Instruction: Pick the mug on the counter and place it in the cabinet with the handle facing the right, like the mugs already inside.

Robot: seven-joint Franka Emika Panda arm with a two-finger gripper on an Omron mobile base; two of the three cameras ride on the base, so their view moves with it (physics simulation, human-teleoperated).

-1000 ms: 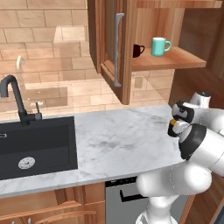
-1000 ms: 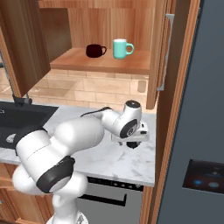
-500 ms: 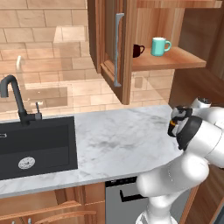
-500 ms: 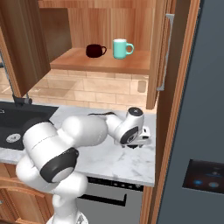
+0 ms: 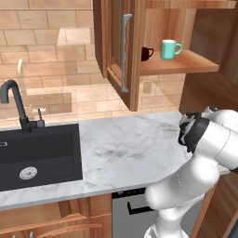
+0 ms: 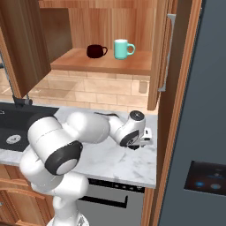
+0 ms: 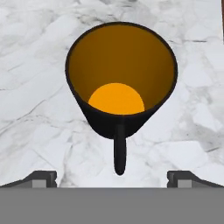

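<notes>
The jaws stood wide apart, the gripper (image 7: 112, 177) hanging off to the handle side of the mug (image 7: 121, 87), whose dark fingertips (image 7: 40, 177) showed at either side of the hand view with nothing between them. The mug stood upright on the marble counter (image 7: 35, 65), its long axis running up toward the hand and its yellow-orange inside open to the camera. Its loop handle pointed toward the bottom of the hand view, midway between the two tips without touching either.
</notes>
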